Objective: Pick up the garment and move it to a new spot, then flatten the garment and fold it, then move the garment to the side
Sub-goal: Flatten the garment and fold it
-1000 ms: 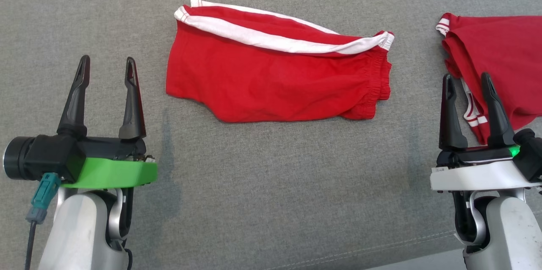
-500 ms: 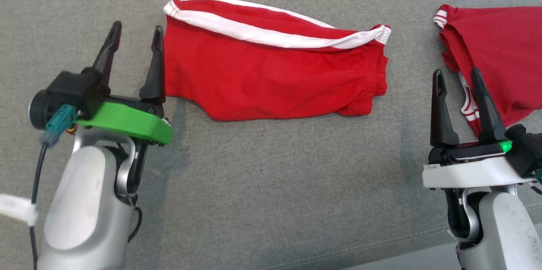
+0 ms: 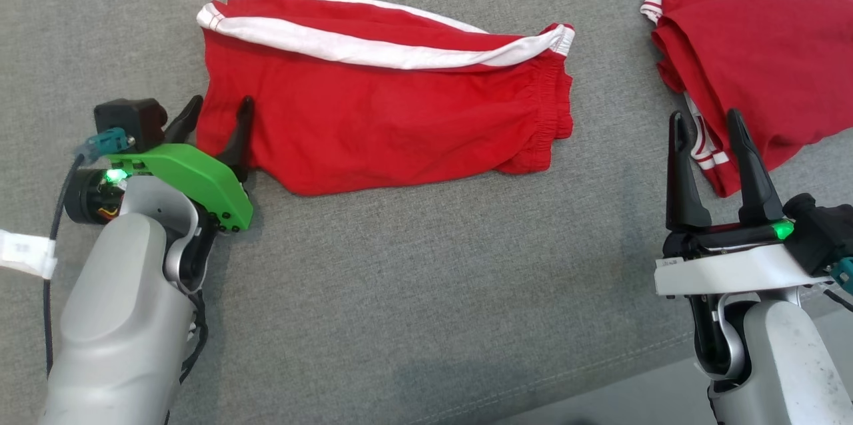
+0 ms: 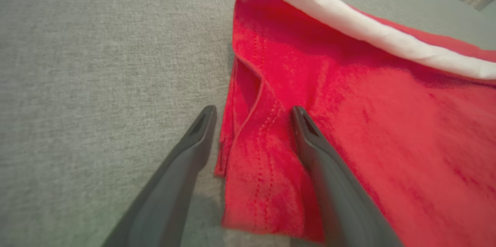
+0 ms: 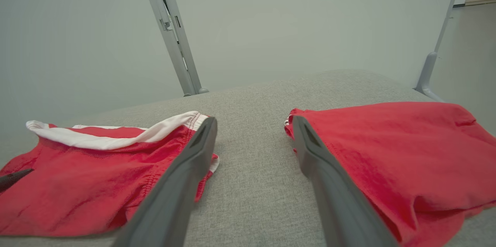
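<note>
1. Shorts [image 3: 386, 112], red with a white stripe, lie flat on the grey cushion [image 3: 426, 292], apparently folded in half.
2. My left gripper [image 3: 222, 102] straddles their left hem, jaws wide, gripping nothing.
3. My right gripper [image 3: 705, 115] hovers wide open and empty near another red garment [image 3: 753, 58].
4. I judge straightening and folding remain before the move aside.

Bright, even light, faint soft shadows; left wrist view slightly blurred.

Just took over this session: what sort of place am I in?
Probably a lab or test room set up for folding clothes: a grey fabric surface with red shorts and a second red garment on it, a bare pale wall and a metal post behind.
</note>
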### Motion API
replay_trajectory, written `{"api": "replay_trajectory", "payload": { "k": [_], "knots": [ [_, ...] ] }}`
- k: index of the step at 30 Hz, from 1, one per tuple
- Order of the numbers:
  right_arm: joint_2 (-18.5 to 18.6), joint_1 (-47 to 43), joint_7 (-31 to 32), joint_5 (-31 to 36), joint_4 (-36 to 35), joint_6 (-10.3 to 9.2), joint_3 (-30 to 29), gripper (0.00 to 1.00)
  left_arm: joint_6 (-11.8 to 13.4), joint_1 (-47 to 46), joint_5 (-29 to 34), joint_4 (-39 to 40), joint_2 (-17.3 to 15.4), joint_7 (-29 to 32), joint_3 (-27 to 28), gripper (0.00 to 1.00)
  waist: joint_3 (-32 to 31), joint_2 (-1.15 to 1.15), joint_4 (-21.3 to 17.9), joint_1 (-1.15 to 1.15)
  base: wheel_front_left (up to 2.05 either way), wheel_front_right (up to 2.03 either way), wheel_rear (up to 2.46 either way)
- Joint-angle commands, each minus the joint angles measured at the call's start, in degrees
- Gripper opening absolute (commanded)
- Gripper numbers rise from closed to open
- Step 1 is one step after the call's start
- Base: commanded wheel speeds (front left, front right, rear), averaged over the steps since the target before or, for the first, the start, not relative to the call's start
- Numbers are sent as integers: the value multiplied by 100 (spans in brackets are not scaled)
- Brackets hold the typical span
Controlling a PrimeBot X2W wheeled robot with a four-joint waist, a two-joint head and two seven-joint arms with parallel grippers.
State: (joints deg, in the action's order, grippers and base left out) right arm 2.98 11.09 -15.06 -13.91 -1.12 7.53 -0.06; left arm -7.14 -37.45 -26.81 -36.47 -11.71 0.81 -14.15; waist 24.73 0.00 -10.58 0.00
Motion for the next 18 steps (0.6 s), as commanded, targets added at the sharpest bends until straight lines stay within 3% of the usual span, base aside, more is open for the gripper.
{"api": "replay_trajectory", "payload": {
  "k": [1, 3, 4, 5, 6, 18],
  "knots": [
    [-1, 66, -21, -68, 23, -9, 14, 100, -16, -46, -143, -306, -9, 227, -16, 100, 13, 0, -39, 0, 0, 0, 0],
    [-3, 73, -21, -117, 34, -9, 15, 100, -21, -60, -277, -501, 15, 341, -27, 100, 5, 0, -48, 0, 0, 0, 0],
    [-3, 73, -21, -133, 36, -9, 10, 100, -20, -62, -343, -576, 44, 419, -42, 87, -1, 0, -47, 0, 0, 0, 0],
    [-3, 69, -21, -139, 37, -9, 1, 100, -24, -73, -419, -624, 67, 473, -70, 30, -8, 0, -42, 0, 0, 0, 0],
    [-3, 62, -21, -135, 43, -9, -3, 100, -27, -78, -471, -648, 88, 490, -89, 0, -16, 0, -36, 0, 0, 0, 0],
    [-4, -56, -21, -149, 94, -9, -58, 100, -35, 439, -1477, -137, 92, 238, -139, 0, -229, 0, 153, 0, 0, 0, 0]
  ]
}}
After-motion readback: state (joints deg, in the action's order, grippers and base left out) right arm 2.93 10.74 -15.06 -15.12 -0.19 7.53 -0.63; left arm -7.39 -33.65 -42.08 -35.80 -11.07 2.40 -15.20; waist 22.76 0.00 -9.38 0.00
